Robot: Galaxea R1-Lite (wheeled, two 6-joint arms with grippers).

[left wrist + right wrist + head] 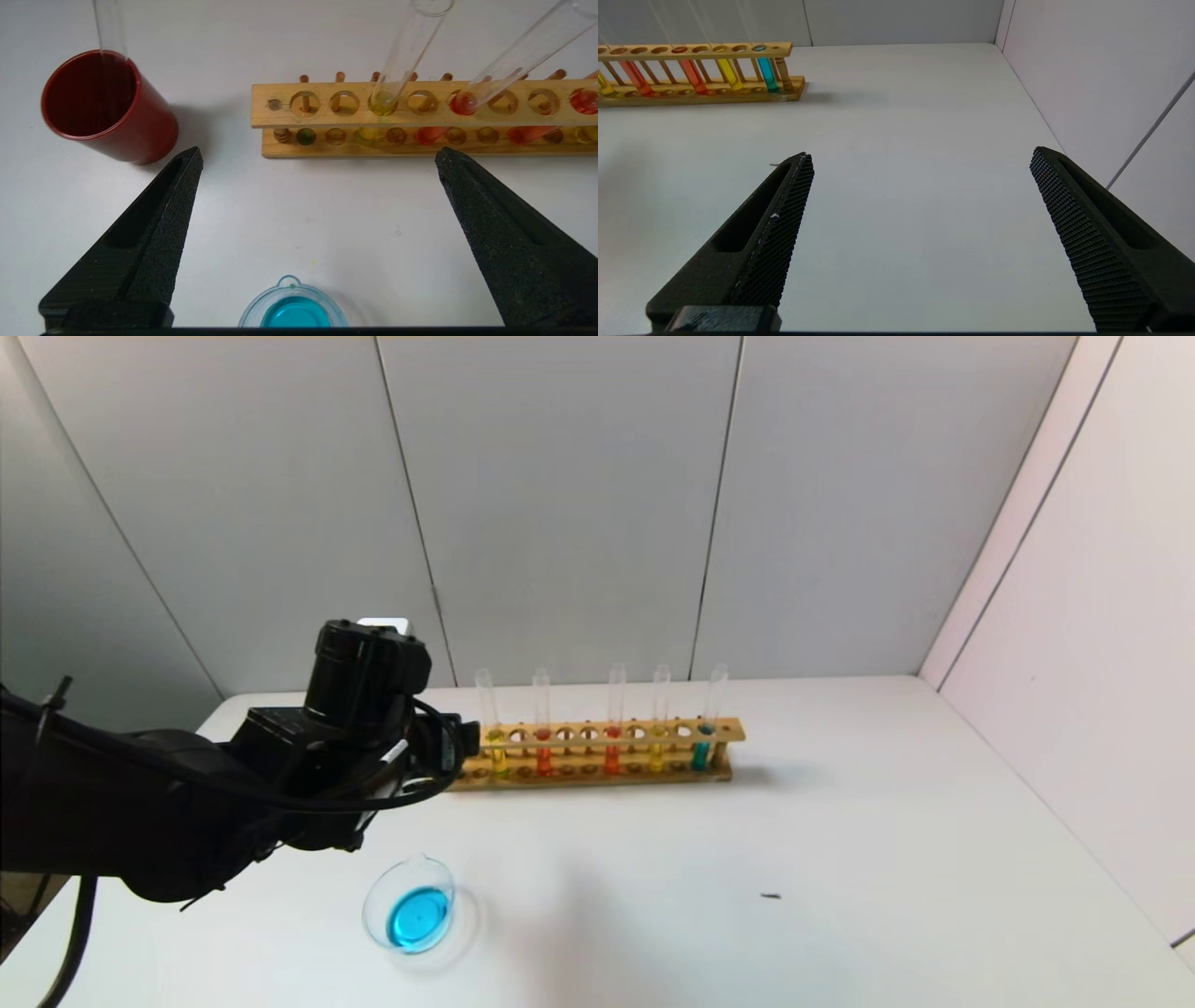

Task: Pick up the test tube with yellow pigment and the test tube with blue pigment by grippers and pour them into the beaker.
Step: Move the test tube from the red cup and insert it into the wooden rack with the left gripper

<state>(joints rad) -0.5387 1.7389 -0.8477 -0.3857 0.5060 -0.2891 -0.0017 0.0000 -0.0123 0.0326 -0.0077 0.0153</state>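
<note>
A wooden rack (597,751) stands near the back of a white desk (840,859), holding five upright glass tubes. The test tube with yellow pigment (489,723) sits at the rack's left end, and another yellow tube stands second from the right end. The test tube with blue pigment (707,728) is at the rack's right end; two orange-red tubes (542,723) stand between. In front of the rack's left end, well apart from it, the beaker (412,907) holds blue liquid. The left pincer (317,158) hovers above the desk between beaker and rack, spread wide and holding nothing; in the head view its arm hides the rack's left tip. A dark red cup (105,105), left of the rack, shows only in the left wrist view. The right pincer (920,161), also spread and empty, hangs over bare desk to the right of the rack, close to the side wall. The beaker is cut off in the left wrist view.
</note>
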